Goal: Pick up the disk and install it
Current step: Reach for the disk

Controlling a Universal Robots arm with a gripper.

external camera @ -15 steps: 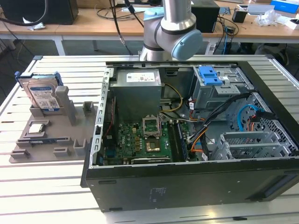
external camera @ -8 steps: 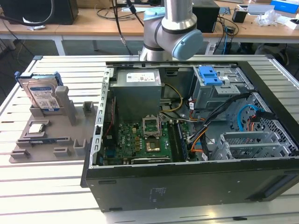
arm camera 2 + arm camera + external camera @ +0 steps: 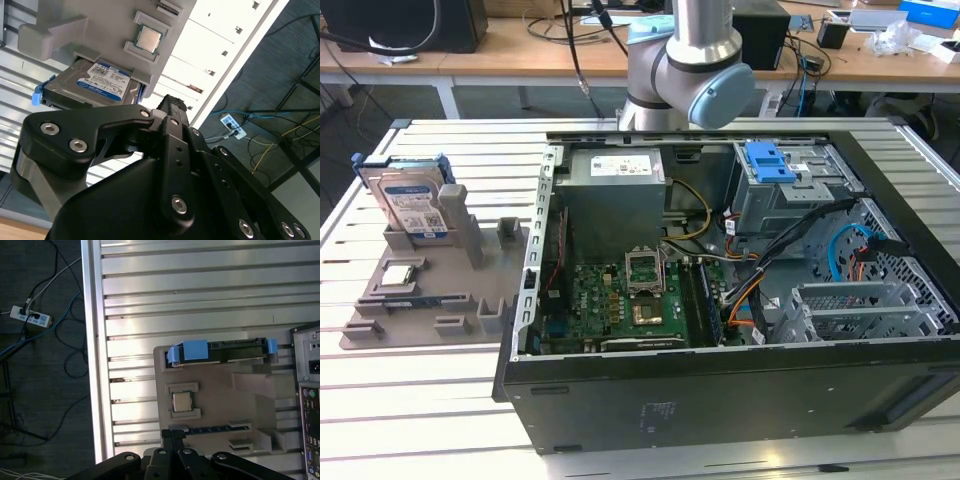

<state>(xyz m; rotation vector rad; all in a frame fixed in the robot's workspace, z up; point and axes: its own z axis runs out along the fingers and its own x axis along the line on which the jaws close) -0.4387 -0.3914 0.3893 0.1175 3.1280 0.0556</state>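
Disk (image 3: 220, 351): on edge in grey tray (image 3: 215, 390), apart from gripper (image 3: 173, 433).
Fingers (image 3: 167, 439): I see them pressed together, empty.
Tray: also holds chip (image 3: 181, 401).

Arm (image 3: 703, 20): smooth silver metal tube, round in section. Under it sits a bulky grey joint housing (image 3: 660, 70) with rounded edges, closed on the exterior view's right by a pale blue cap (image 3: 722, 95).

Tool (image 3: 172, 105), second wrist view: matte black, flat bar links over a rounded black body. Round silver screw heads (image 3: 77, 145) at the pivots. Fingertip pad ribbed.

First wrist view: tool (image 3: 172, 432) shows the same black links and silver screws.
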